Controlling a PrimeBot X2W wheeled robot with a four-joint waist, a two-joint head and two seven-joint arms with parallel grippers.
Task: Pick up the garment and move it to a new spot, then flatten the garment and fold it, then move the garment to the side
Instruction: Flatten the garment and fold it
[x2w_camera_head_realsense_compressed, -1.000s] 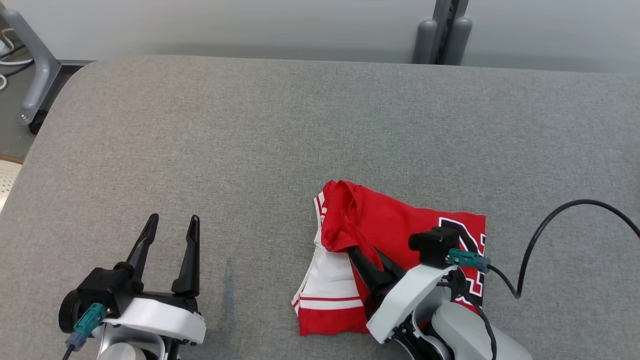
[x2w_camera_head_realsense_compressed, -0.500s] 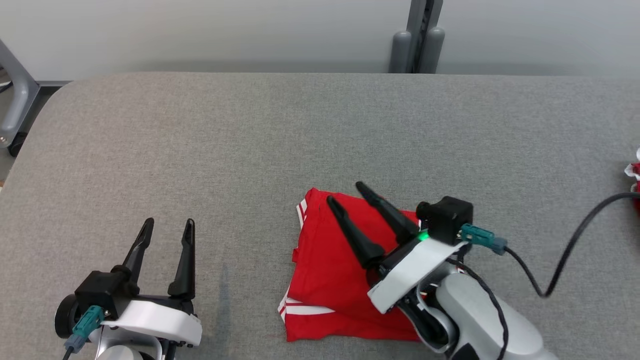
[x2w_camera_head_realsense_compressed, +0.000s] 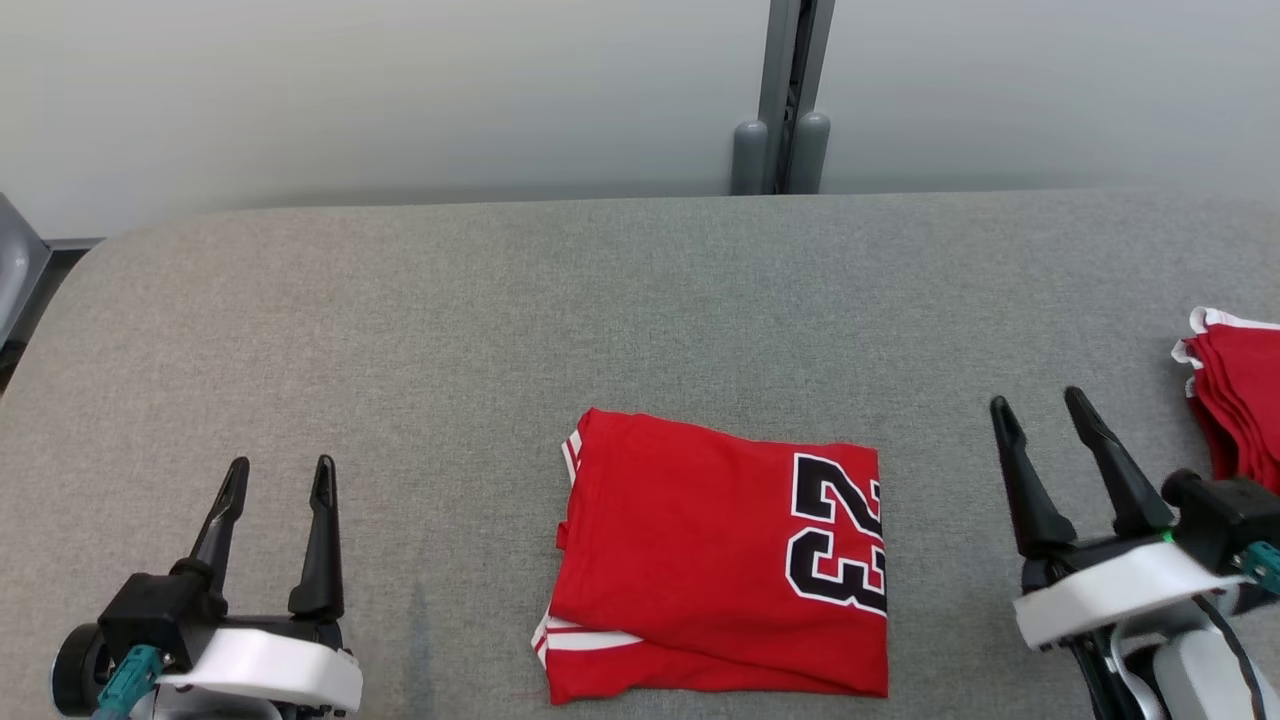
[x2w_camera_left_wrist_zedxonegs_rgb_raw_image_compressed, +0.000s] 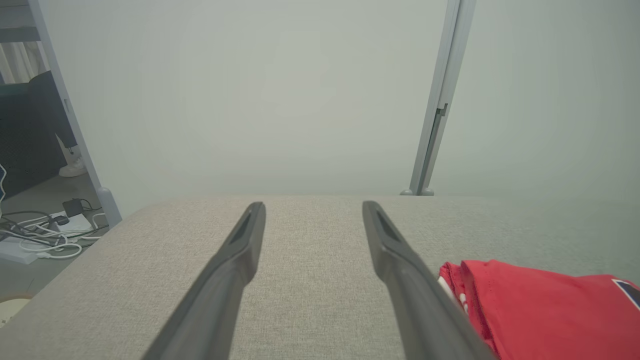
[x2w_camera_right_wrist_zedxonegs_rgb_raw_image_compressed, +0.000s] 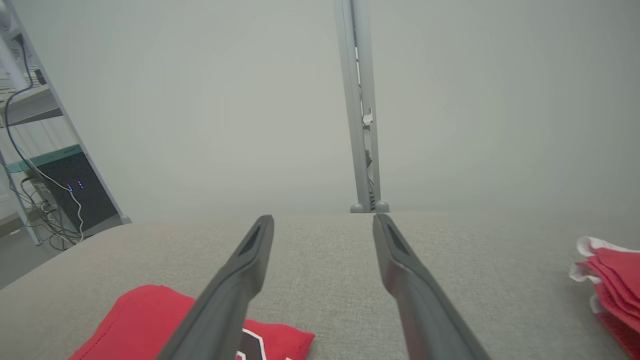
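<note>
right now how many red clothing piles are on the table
2. One folded jersey marked 23 lies near the middle of the table; a red stack sits at the right edge, cut off by the frame, so more may be hidden.

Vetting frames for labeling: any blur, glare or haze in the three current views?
Head view: sharp, evenly lit, no glare; the 23 on the folded garment reads cleanly. Left wrist view: wall hazy, low contrast; left pincer soft toward the bottom edge. Right wrist view: same milky haze behind the right pincer.
</note>
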